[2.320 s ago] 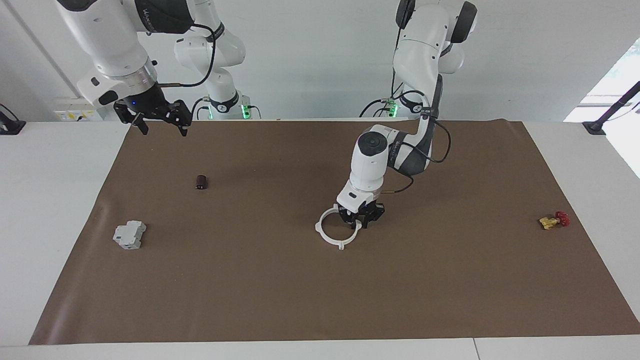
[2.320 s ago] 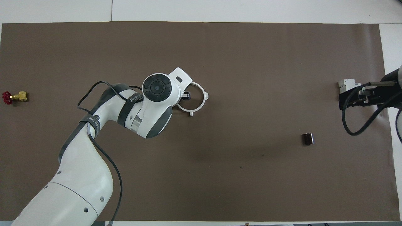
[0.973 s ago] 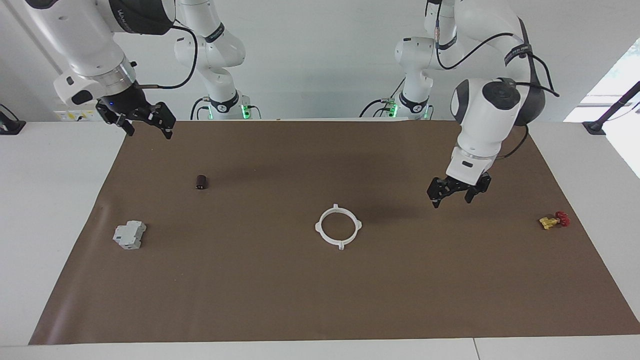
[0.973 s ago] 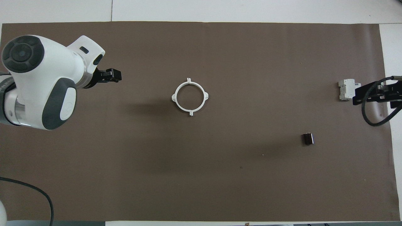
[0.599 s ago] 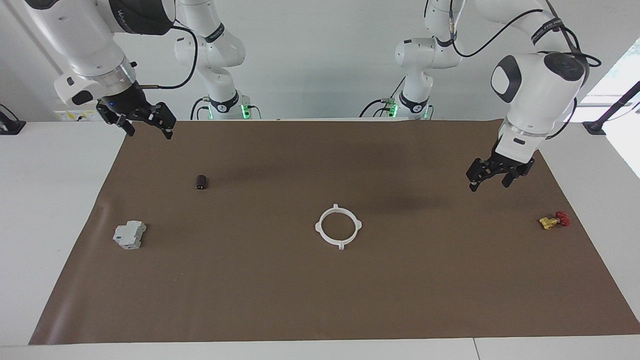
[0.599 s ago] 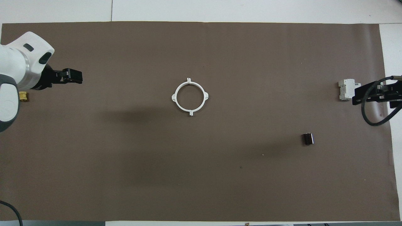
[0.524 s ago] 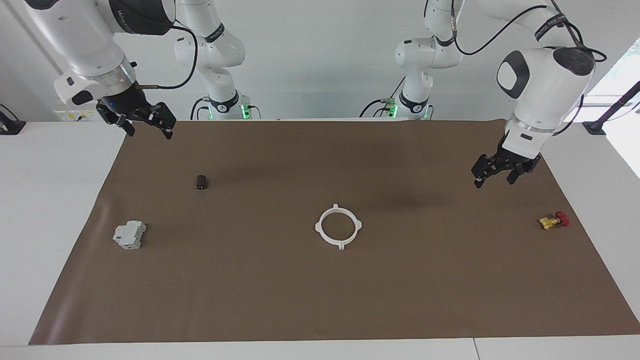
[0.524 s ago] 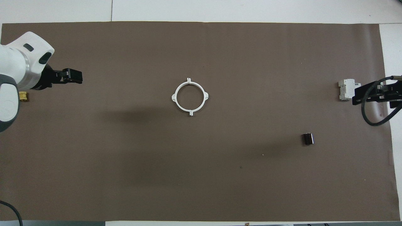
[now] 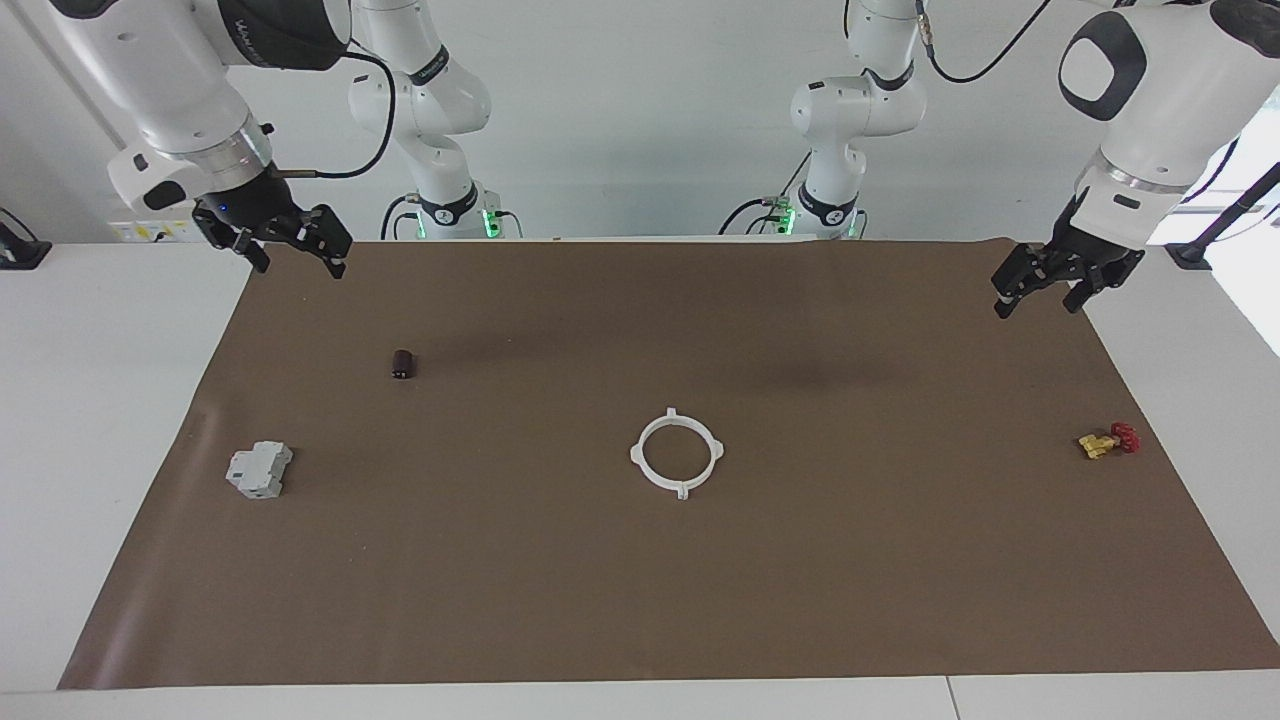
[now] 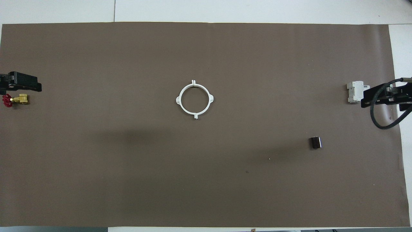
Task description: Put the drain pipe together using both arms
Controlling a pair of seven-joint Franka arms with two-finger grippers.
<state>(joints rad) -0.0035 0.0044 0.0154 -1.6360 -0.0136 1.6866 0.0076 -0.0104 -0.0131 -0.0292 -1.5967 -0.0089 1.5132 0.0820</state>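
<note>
The drain pipe (image 9: 680, 486) lies flat in the middle of the brown mat as one joined white ring with four tabs; it also shows in the overhead view (image 10: 194, 85). Nothing touches it. My left gripper (image 9: 1037, 303) is open and empty, raised over the mat's corner at the left arm's end, well away from the ring; only its tip shows in the overhead view (image 10: 25, 82). My right gripper (image 9: 300, 266) is open and empty, raised over the mat's corner at the right arm's end, and waits there (image 10: 367, 96).
A grey breaker block (image 9: 258, 470) and a small dark cylinder (image 9: 402, 364) lie toward the right arm's end. A yellow valve with a red handle (image 9: 1108, 441) lies toward the left arm's end. The lower parts of my own two arms (image 9: 440, 150) stand at the robots' edge of the table.
My left gripper has let go of the ring, risen and swung away to the left arm's end of the table. The ring has stayed put. The right arm has barely moved.
</note>
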